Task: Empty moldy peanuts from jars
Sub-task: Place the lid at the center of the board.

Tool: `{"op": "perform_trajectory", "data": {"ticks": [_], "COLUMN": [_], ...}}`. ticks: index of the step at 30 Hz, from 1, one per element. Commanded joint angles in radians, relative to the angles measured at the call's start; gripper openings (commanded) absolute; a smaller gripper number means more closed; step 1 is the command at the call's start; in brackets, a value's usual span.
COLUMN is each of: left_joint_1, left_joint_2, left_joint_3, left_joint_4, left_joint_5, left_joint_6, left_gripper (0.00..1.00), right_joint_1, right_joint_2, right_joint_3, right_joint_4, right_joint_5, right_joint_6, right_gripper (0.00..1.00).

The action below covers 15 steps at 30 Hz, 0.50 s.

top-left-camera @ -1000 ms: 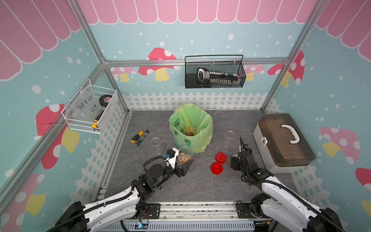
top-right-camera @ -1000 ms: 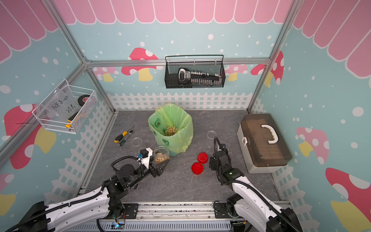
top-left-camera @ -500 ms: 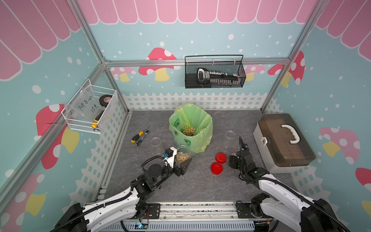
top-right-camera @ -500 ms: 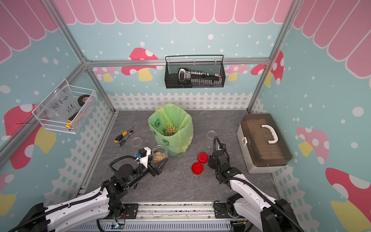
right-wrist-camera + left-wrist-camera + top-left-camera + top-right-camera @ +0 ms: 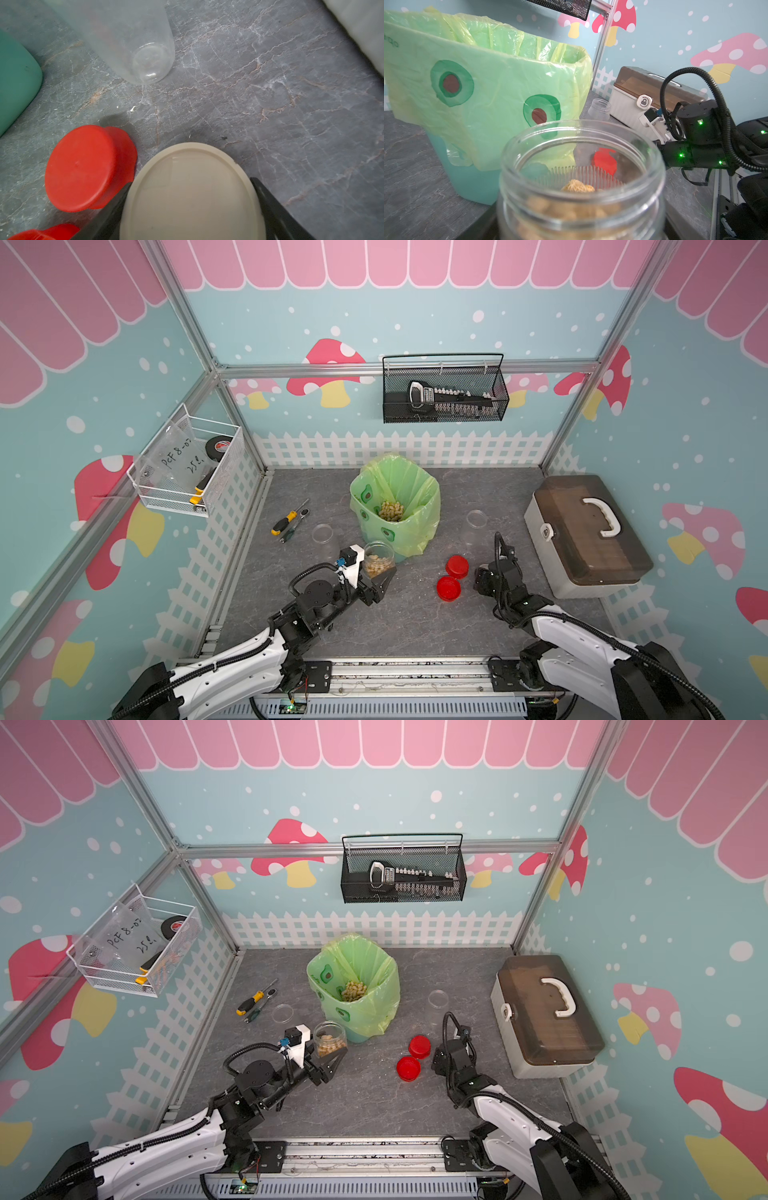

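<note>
Between the two arms, the near strip of the counter (image 5: 415, 626) is bare and passable. The green-bagged bin (image 5: 419, 526) blocks the centre. The filled jar (image 5: 379, 558), clamped in the left gripper (image 5: 376, 569), sits just beside the bin's near wall. Two red lids (image 5: 456, 565) lie close together just beside the right gripper (image 5: 190, 182), whose fingers (image 5: 268, 199) clamp the beige lid (image 5: 191, 207). An empty jar (image 5: 323, 536) and screwdrivers (image 5: 286, 521) occupy the left side. A second empty jar (image 5: 476, 519) and the latched case (image 5: 582, 531) bound the right.
</note>
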Motion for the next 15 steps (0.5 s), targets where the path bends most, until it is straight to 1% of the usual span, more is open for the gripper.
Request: {"op": "perform_trajectory", "data": {"ticks": [1, 8, 15], "left_joint_1": [0.008, 0.009, 0.012], "left_joint_2": [-0.011, -0.004, -0.007], "left_joint_3": [-0.006, -0.003, -0.004], "left_joint_4": [0.083, 0.083, 0.083], "left_joint_5": [0.017, 0.017, 0.020], "left_joint_6": [-0.020, -0.022, -0.025], "left_gripper": [0.43, 0.43, 0.43], "right_joint_1": [-0.002, -0.002, -0.002], "right_joint_2": [0.013, -0.003, 0.035], "right_joint_3": [-0.006, -0.014, 0.003], "right_joint_4": [0.042, 0.043, 0.046], "right_joint_5": [0.004, 0.002, -0.014], "right_joint_6": [0.034, 0.035, 0.021], "right_gripper": [0.64, 0.76, 0.85]}}
